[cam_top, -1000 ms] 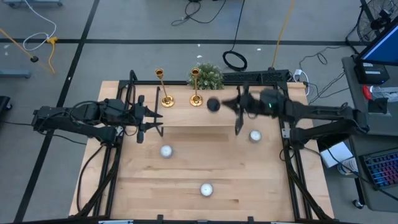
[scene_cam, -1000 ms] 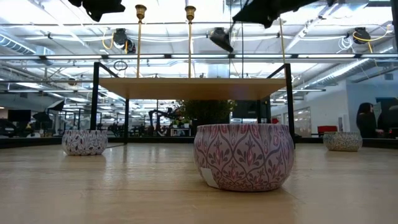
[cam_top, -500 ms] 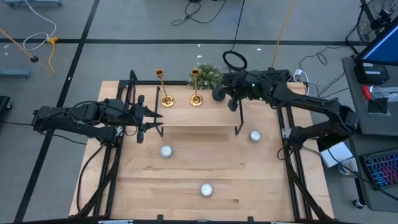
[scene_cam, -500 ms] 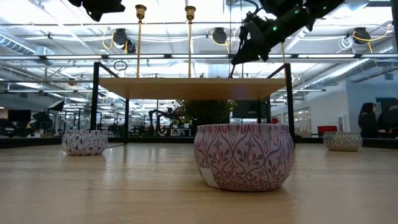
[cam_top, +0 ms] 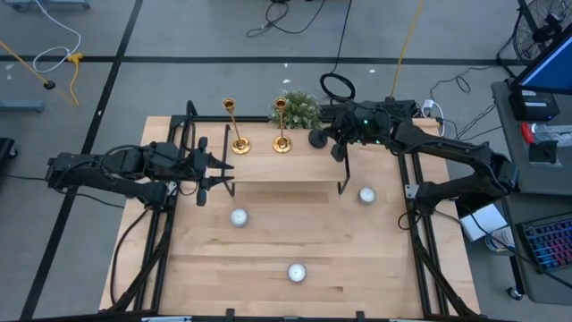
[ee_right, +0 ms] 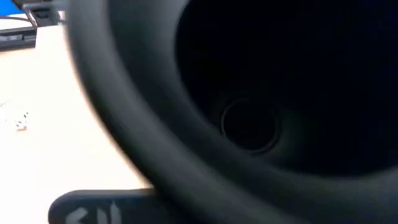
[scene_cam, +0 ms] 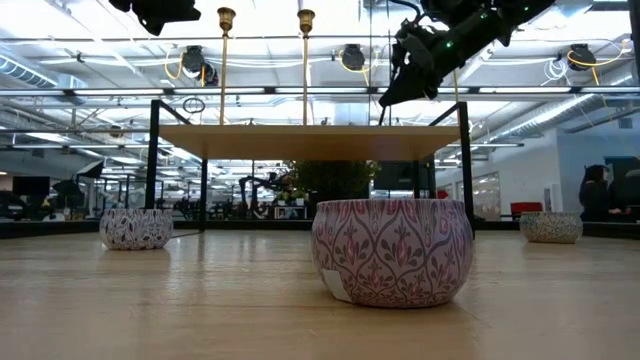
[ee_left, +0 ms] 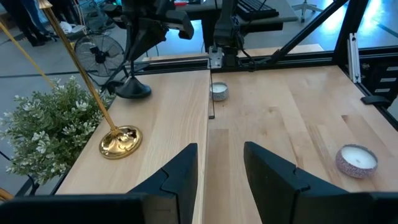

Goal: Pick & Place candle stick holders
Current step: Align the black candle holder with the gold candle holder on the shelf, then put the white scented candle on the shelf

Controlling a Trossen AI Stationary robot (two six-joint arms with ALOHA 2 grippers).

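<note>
Grey floor (cam_top: 134,54) showing taped lines, with cables (cam_top: 295,13) trailing across it. Desk fan (ee_left: 93,53) standing beyond the table. Ceiling lights (scene_cam: 120,45) glowing over the open hall.

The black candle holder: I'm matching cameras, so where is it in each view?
High: black candle holder on the shelf, right of the plant.
Low: not identifiable.
Left wrist: beyond the gold candlestick.
Right wrist: dark shape fills the picture.
Shared landmark: the plant.

You're in an open-plan lab: grey floor with loose cables (cam_top: 295,16), a keyboard (cam_top: 547,243) at right, ceiling beams (scene_cam: 300,92) behind.
</note>
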